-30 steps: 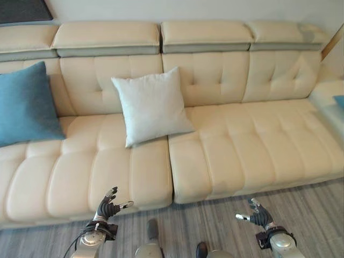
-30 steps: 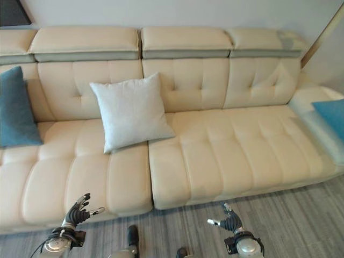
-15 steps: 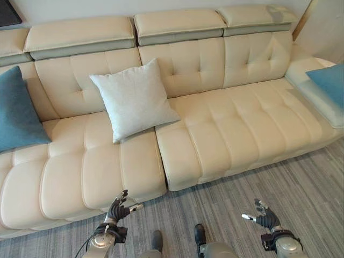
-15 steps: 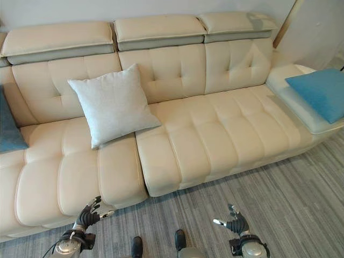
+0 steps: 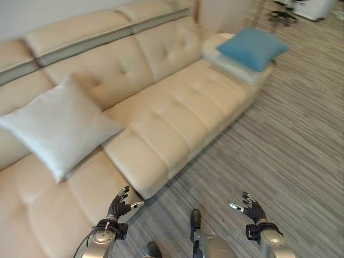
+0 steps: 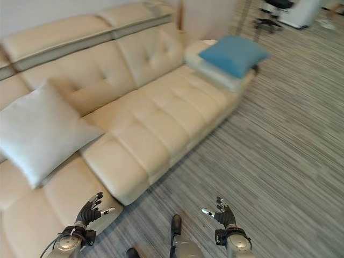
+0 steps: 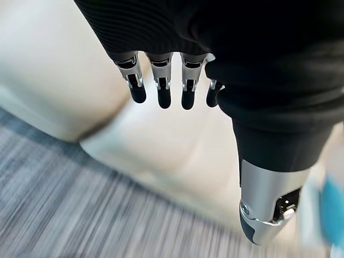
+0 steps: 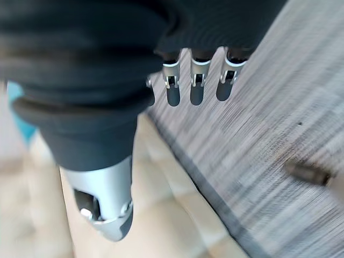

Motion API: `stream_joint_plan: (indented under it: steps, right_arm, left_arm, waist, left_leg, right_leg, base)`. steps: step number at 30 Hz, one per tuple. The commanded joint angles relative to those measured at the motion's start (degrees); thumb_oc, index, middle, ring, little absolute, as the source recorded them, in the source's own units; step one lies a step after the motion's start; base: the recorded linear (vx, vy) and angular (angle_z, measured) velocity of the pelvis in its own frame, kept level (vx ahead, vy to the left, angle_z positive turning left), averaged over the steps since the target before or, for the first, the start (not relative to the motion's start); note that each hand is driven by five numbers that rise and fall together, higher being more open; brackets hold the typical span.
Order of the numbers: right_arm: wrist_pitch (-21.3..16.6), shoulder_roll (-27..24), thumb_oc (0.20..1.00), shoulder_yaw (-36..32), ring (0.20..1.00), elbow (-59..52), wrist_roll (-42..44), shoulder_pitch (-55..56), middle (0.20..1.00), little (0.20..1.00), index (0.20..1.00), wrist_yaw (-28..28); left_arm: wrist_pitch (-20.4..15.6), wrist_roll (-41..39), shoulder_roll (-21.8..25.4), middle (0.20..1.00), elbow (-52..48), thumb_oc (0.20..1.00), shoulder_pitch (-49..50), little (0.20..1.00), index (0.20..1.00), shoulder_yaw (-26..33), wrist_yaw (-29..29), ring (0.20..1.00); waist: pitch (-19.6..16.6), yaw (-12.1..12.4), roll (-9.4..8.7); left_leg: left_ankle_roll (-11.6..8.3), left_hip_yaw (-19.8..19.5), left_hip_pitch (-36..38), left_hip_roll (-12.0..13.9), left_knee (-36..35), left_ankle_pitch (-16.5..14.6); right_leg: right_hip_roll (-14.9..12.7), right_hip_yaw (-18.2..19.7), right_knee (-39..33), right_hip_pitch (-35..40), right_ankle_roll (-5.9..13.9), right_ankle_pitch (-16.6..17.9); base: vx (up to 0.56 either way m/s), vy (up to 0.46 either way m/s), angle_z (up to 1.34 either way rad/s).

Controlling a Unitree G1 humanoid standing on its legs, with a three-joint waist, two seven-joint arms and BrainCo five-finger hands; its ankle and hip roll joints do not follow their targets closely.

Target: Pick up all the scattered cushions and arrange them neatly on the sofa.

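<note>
A square, pale grey cushion [image 5: 56,124] of fine woven cloth leans upright against the tufted backrest near the middle of the sofa [image 5: 177,113], its lower corner resting on the seat. A second cushion, the blue cushion [image 5: 251,47], is soft and plump and lies flat on the low cream end section at the sofa's far right end, well apart from the grey one. The sofa itself is long, in smooth cream leather, with button-tufted back panels, padded seat blocks divided by stitched seams, and flat headrests along its top edge with a grey band beneath them. It stands on a floor [image 5: 290,156] of grey, streaky wood-grain planks.

My left hand [image 5: 119,205] hangs just off the sofa's front edge, over the seam where seat meets floor; its fingers [image 7: 163,91] are straight and relaxed, spread, holding nothing. My right hand [image 5: 250,208] is over the bare floor, well clear of the sofa's front edge, its fingers [image 8: 196,86] likewise straight and loose, thumb out to the side, with nothing in them.
</note>
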Motion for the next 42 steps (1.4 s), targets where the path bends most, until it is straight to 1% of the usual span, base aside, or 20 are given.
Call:
stream_joint_plan:
  steps: [1,4,5,6,10,12,13,17,20,21,22,24,25,28,30,35,36,38,41,42]
  right_arm:
    - [-2.2,-3.2,1.000,-0.3,1.000,-3.0,1.2,0.1,1.000,1.000,1.000,-1.0]
    - [-2.4,-4.1,1.000,-0.2,1.000,-3.6,1.2,0.5,1.000,1.000,1.000,-1.2]
    - [-2.0,-5.6,1.000,0.3,1.000,-4.0,0.4,0.2,1.000,1.000,1.000,-1.6]
    - [-2.0,-5.6,1.000,0.3,1.000,-4.0,0.4,0.1,1.000,1.000,1.000,-1.6]
    - [-2.3,-6.7,1.000,1.1,1.000,-6.0,0.2,0.5,1.000,1.000,1.000,-1.5]
    - [-2.5,-6.8,1.000,1.1,1.000,-5.7,0.2,0.2,1.000,1.000,1.000,-1.7]
    - [-2.7,-6.8,1.000,1.6,1.000,-5.1,0.1,-0.5,1.000,1.000,1.000,-2.2]
    - [-2.7,-6.4,1.000,2.2,1.000,-5.1,0.1,-1.4,1.000,1.000,1.000,-2.4]
    - [-2.7,-5.6,1.000,2.3,1.000,-6.7,-0.5,-0.2,1.000,1.000,1.000,-0.6]
    - [-2.7,-5.3,1.000,2.4,1.000,-7.2,-0.8,-0.9,1.000,1.000,1.000,-0.1]
    - [-2.7,-5.3,1.000,2.4,1.000,-7.2,-0.8,-0.9,1.000,1.000,1.000,-0.1]
    - [-3.1,-4.8,1.000,2.8,1.000,-8.5,-0.6,-1.4,1.000,1.000,1.000,0.3]
    - [-3.2,-4.6,1.000,3.4,1.000,-9.0,-0.8,-1.9,1.000,1.000,1.000,0.3]
    - [-3.3,-4.9,1.000,4.1,1.000,-9.8,-1.4,-2.5,1.000,1.000,1.000,0.6]
    - [-3.2,-6.0,1.000,4.6,1.000,-11.5,-1.7,-2.7,1.000,1.000,1.000,0.8]
    - [-3.1,-6.9,1.000,4.7,1.000,-12.8,-3.0,-2.3,1.000,1.000,1.000,0.5]
    - [-3.1,-7.2,1.000,4.5,1.000,-13.7,-3.6,-1.4,1.000,1.000,1.000,1.1]
    - [-3.4,-7.7,1.000,4.4,1.000,-13.2,-4.3,-0.8,1.000,1.000,1.000,1.4]
    - [-4.0,-8.8,1.000,4.7,1.000,-12.1,-4.4,-1.7,1.000,1.000,1.000,0.6]
    - [-3.8,-9.2,1.000,4.6,1.000,-12.5,-4.1,-1.6,1.000,1.000,1.000,0.6]
  left_arm:
    - [-1.4,2.1,0.3,1.000,-1.2,1.000,0.0,1.000,1.000,-0.7,-1.1,1.000]
    - [-1.4,2.1,-0.2,1.000,-1.1,1.000,-0.6,1.000,1.000,-1.7,-1.4,1.000]
    - [-1.5,1.8,-0.7,1.000,-0.9,1.000,-1.2,1.000,1.000,-2.6,-0.8,1.000]
    - [-1.6,1.8,-0.8,1.000,-0.9,1.000,-1.3,1.000,1.000,-2.7,-0.8,1.000]
    - [-1.7,2.4,-1.5,1.000,-0.7,1.000,-1.8,1.000,1.000,-4.3,-0.4,1.000]
    - [-1.7,2.7,-1.4,1.000,-0.9,1.000,-1.8,1.000,1.000,-4.4,-0.4,1.000]
    - [-1.6,2.7,-1.3,1.000,-1.3,1.000,-1.7,1.000,1.000,-4.5,-0.4,1.000]
    - [-1.2,3.1,-1.4,1.000,-1.3,1.000,-1.8,1.000,1.000,-4.1,-0.2,1.000]
    - [-1.1,3.1,-0.9,1.000,-1.0,1.000,-0.5,1.000,1.000,-3.0,-0.6,1.000]
    - [-1.2,2.8,-0.3,1.000,-1.2,1.000,-0.9,1.000,1.000,-2.9,-0.5,1.000]
    - [-1.2,2.8,-0.3,1.000,-1.2,1.000,-0.9,1.000,1.000,-2.9,-0.5,1.000]
    - [-1.0,2.6,0.1,1.000,-1.4,1.000,-1.5,1.000,1.000,-3.1,-0.4,1.000]
    - [-1.1,2.6,0.3,1.000,-1.7,1.000,-1.9,1.000,1.000,-2.9,0.3,1.000]
    - [-1.5,2.3,0.3,1.000,-2.1,1.000,-2.1,1.000,1.000,-2.7,0.7,1.000]
    - [-1.7,2.4,0.4,1.000,-2.3,1.000,-2.2,1.000,1.000,-2.5,0.9,1.000]
    - [-2.2,4.0,0.0,1.000,-2.2,1.000,-2.3,1.000,1.000,-2.1,1.1,1.000]
    - [-2.3,4.8,-0.4,1.000,-1.7,1.000,-2.3,1.000,1.000,-2.2,0.6,1.000]
    - [-2.7,4.3,-0.9,1.000,-1.0,1.000,-2.0,1.000,1.000,-2.4,0.3,1.000]
    - [-2.6,1.6,-1.7,1.000,1.5,1.000,-2.6,1.000,1.000,-2.3,0.5,1.000]
    - [-2.6,1.1,-1.5,1.000,1.8,1.000,-2.7,1.000,1.000,-2.3,0.5,1.000]
  waist:
    - [-0.8,-1.6,0.46]
    - [-0.1,-2.0,0.64]
    - [0.8,-1.7,0.65]
    - [0.9,-1.7,0.80]
    - [2.1,1.5,-0.95]
    - [2.2,1.9,-0.89]
    - [2.6,3.2,0.04]
    - [2.0,5.6,0.37]
    - [0.0,6.6,-1.36]
    - [0.4,6.5,-1.89]
    - [0.3,6.6,-1.76]
    - [0.9,6.4,-1.61]
    - [1.8,5.7,-0.41]
    - [2.6,5.1,1.04]
    - [3.1,3.9,1.37]
    - [3.6,1.9,1.96]
    - [3.1,0.9,1.91]
    - [2.3,0.9,2.47]
    - [2.5,1.9,2.88]
    - [2.8,2.3,2.24]
  left_leg:
    - [0.81,-11.4,-0.2,-1.7,8.9,-8.4]
    - [-0.37,-11.1,-2.6,2.3,20.2,-7.0]
    - [-0.66,-14.7,-5.0,3.8,28.5,-3.6]
    - [-0.86,-14.8,-5.2,4.1,29.0,-3.7]
    - [2.54,-28.3,-17.3,-6.3,24.6,-6.2]
    - [2.43,-29.4,-19.1,-7.2,21.7,-4.3]
    - [1.61,-31.7,-21.4,-8.9,15.2,0.5]
    - [0.74,-33.2,-25.7,-10.2,7.0,5.8]
    - [3.24,-32.4,-23.8,-10.4,10.1,4.1]
    - [4.57,-30.9,-21.7,-10.6,11.0,1.4]
    - [4.54,-30.8,-21.9,-10.4,10.9,1.5]
    - [5.58,-29.4,-19.5,-9.8,11.5,-0.8]
    - [6.55,-29.2,-14.4,-9.6,10.5,-3.0]
    - [6.51,-29.7,-10.1,-9.1,8.8,-4.8]
    - [5.99,-30.1,-5.0,-9.6,6.8,-7.1]
    - [4.17,-32.3,2.3,-9.5,2.6,-9.9]
    - [3.50,-33.7,4.5,-9.2,2.7,-11.7]
    - [1.92,-35.0,5.2,-8.0,5.3,-9.9]
    - [-1.73,-34.9,-2.0,-4.5,21.8,1.7]
    - [-1.00,-34.0,-4.8,-4.0,26.8,2.5]
  right_leg:
    - [0.1,7.7,-2.0,4.6,4.85,-1.2]
    - [1.8,9.9,-2.9,6.8,3.08,-2.2]
    - [3.9,12.9,-3.1,8.7,1.04,-3.5]
    - [4.1,12.9,-3.1,8.7,0.90,-3.6]
    - [5.2,20.7,-4.8,12.8,0.95,-4.4]
    - [5.8,21.3,-5.2,13.4,0.92,-4.6]
    - [7.8,23.1,-5.6,15.2,0.82,-5.5]
    - [10.1,27.9,-6.8,20.4,0.72,-8.1]
    - [7.6,30.1,0.1,21.2,2.95,-8.8]
    - [4.7,28.8,9.1,17.2,6.13,-2.9]
    - [4.9,28.9,9.0,17.0,6.10,-2.7]
    - [3.8,28.1,17.7,13.2,7.67,3.8]
    - [2.6,25.2,22.3,8.1,7.11,3.7]
    - [1.7,20.5,19.7,3.1,5.36,0.1]
    - [1.9,17.3,11.2,-2.1,5.46,-0.6]
    - [1.6,16.2,-2.8,-5.1,7.61,3.5]
    - [1.9,19.5,-1.1,-5.8,7.82,4.0]
    - [2.5,19.8,-0.5,-4.2,6.38,4.6]
    - [3.3,17.4,-1.8,0.1,3.81,3.0]
    - [3.0,17.1,-2.1,1.6,2.97,2.2]
  base:
    - [0.25,-0.245,-1.29]
    - [0.26,-0.248,-1.13]
    - [0.28,-0.232,-0.96]
    - [0.23,-0.191,-0.97]
    - [0.28,-0.059,-1.09]
    - [0.32,-0.033,-0.82]
    - [0.33,-0.013,-0.30]
    - [0.54,0.062,-0.71]
    - [0.74,0.200,-1.14]
    - [0.39,0.128,-1.09]
    - [0.35,0.118,-0.66]
    - [0.37,0.106,-0.37]
    - [0.39,0.120,-0.26]
    - [0.37,0.075,-0.38]
    - [0.51,-0.024,-0.10]
    - [0.52,-0.147,0.08]
    - [0.70,-0.289,0.65]
    - [0.60,-0.294,1.01]
    - [0.39,-0.324,0.60]
    - [0.38,-0.299,0.25]
